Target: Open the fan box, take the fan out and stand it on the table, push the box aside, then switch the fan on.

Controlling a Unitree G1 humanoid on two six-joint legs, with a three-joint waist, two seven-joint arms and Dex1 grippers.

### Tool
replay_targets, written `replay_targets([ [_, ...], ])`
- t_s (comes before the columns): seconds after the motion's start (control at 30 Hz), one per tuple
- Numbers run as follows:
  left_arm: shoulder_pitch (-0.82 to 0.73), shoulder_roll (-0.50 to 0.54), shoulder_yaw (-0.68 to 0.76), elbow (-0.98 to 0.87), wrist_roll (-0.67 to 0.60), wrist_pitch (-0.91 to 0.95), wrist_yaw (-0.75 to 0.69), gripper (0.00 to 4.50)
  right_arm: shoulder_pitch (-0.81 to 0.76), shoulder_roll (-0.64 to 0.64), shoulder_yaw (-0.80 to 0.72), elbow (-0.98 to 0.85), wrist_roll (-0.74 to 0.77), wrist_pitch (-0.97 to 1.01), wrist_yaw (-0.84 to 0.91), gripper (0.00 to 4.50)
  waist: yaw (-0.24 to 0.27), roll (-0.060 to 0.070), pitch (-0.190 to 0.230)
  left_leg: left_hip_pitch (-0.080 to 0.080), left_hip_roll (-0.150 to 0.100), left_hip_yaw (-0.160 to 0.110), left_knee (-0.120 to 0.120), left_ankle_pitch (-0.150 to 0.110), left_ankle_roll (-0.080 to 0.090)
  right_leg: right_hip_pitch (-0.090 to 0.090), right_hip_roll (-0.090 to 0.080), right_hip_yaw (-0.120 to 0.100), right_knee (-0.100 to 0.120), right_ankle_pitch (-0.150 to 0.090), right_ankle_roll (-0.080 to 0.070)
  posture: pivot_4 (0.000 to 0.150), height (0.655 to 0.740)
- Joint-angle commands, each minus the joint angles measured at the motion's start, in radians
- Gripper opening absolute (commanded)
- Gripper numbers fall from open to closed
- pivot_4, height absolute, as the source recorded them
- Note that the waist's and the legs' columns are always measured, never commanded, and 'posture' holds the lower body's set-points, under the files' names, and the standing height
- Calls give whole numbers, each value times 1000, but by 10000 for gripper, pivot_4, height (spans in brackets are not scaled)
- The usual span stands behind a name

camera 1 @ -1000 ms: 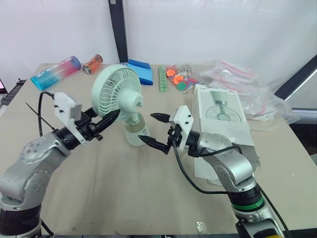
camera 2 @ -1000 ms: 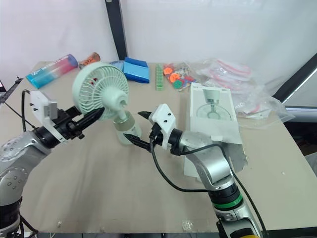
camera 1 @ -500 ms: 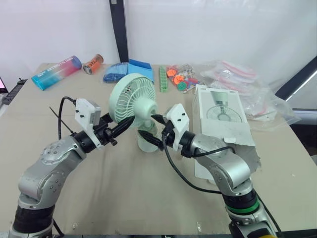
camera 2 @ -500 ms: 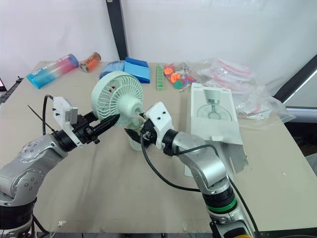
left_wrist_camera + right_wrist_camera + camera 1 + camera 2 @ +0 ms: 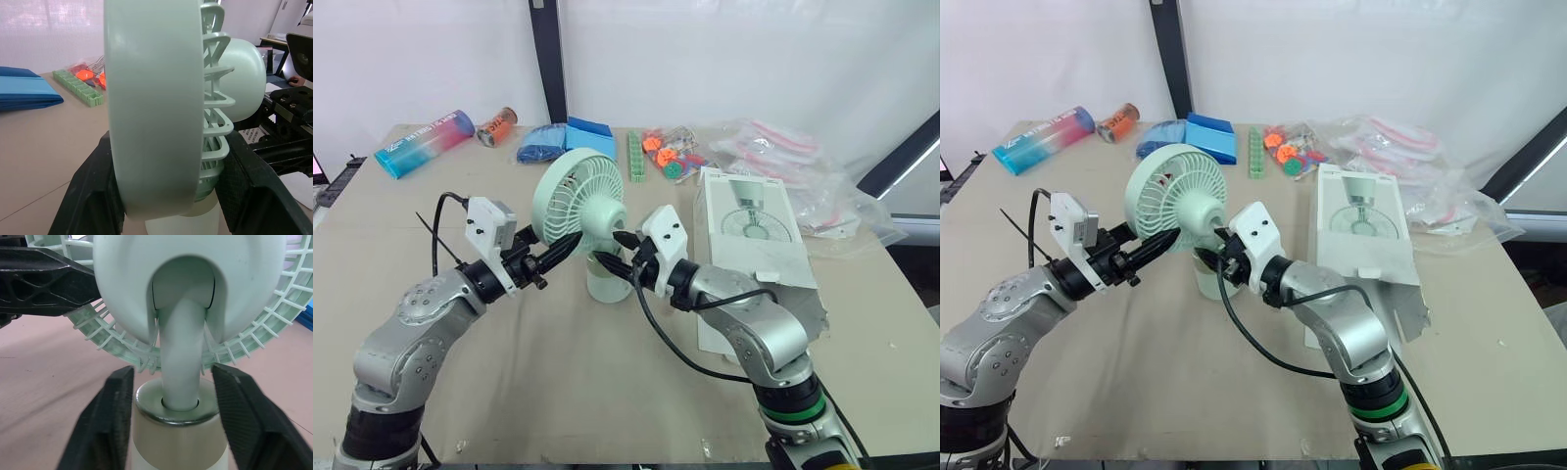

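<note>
- tabletop [image 5: 558,372]: tan, with loose items along its far edge.
- box [image 5: 754,235]: white, lying flat on the right side, fan picture facing up, with the right arm over its near left corner.
- fan [image 5: 579,196]: pale green, standing upright on its base mid-tabletop, near the box's left side but apart from it, with the grille facing the left arm.
- left tool [image 5: 168,191]: closed on the fan head's lower rim, 1 finger on the front ring and 1 on the back grille.
- right tool [image 5: 173,426]: its 2 fingers [image 5: 105,426] are open at the top of the base, either side of the stem.
- bottle [image 5: 423,143], can [image 5: 496,125] and green strip [image 5: 632,157]: at the far edge, well apart from the fan.
</note>
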Motion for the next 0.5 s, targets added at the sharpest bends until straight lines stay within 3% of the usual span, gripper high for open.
replay_targets([
  [0.03,-22,-9,14,-37,-7,-24,-4,19007,-6,-4,5,-42,7,3,8,18206,0,0,0,0,0,0,0,0,0,0,0,0,0,0,0,1500,7400],
  [0.5,-15,-13,5,-46,-7,-15,-1,19007,-4,-10,6,-25,2,7,17,18206,0,0,0,0,0,0,0,0,0,0,0,0,0,0,0,1500,7400],
])
